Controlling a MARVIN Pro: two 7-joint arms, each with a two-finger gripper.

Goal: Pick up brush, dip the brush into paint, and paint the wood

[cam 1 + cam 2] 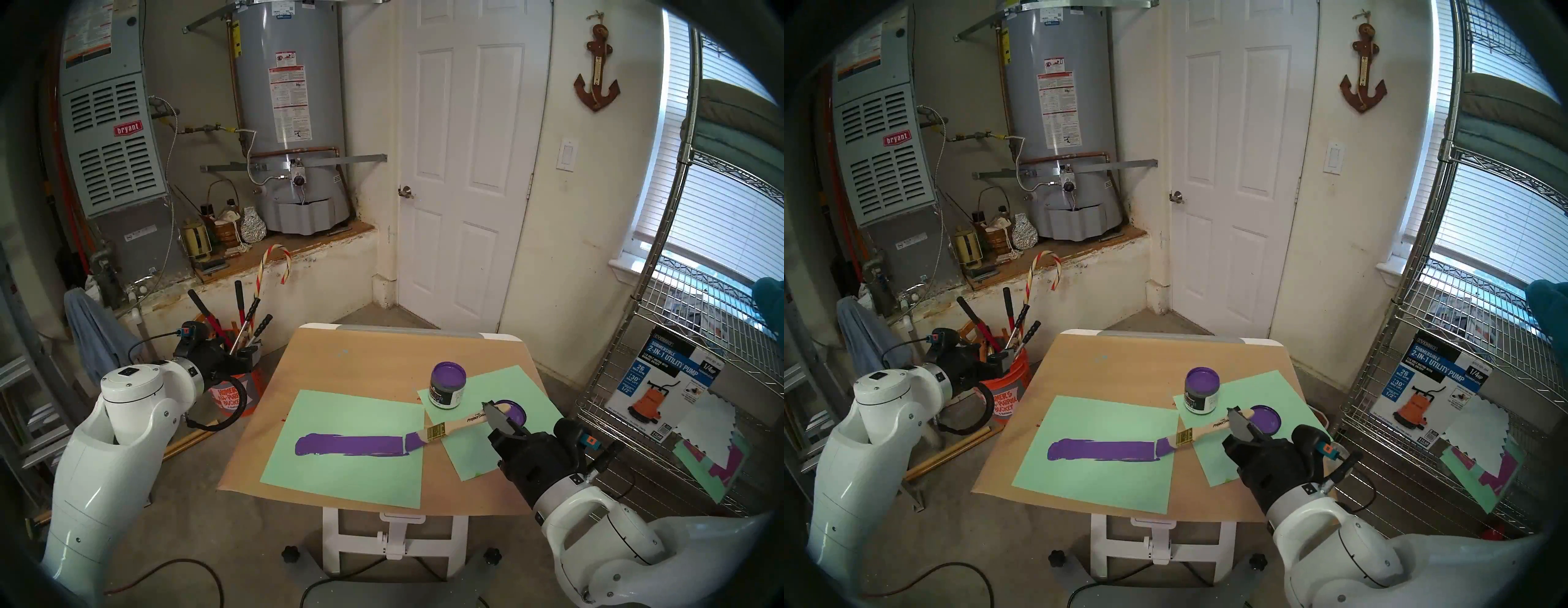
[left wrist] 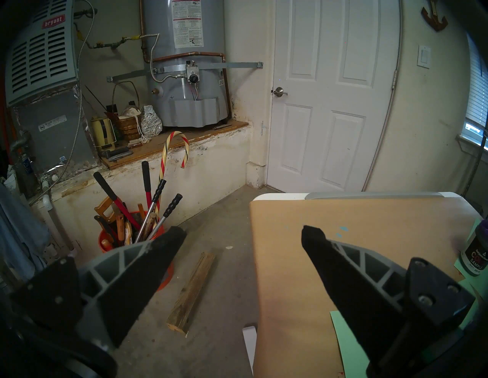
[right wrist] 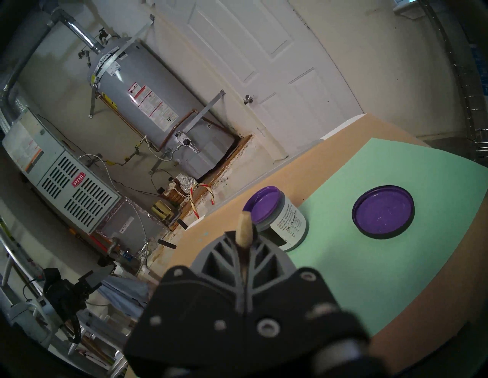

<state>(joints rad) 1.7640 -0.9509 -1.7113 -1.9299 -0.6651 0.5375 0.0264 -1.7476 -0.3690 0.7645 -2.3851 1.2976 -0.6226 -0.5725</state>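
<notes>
Right of centre in the head view, your right gripper (image 1: pixel 497 418) pinches the pale wooden handle of the small flat paintbrush (image 1: pixel 441 431); its purple-stained bristles touch the right end of the purple-coated wood strip (image 1: pixel 351 445) on the large mint-green paper sheet (image 1: pixel 339 475). Just above stands the open jar of vivid purple paint (image 1: pixel 448 375). At left, off the table, your left gripper (image 2: pixel 243 237) hangs spread and empty.

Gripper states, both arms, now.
Left gripper: open, empty, beside the table.
Right gripper: shut on the brush handle.
</notes>
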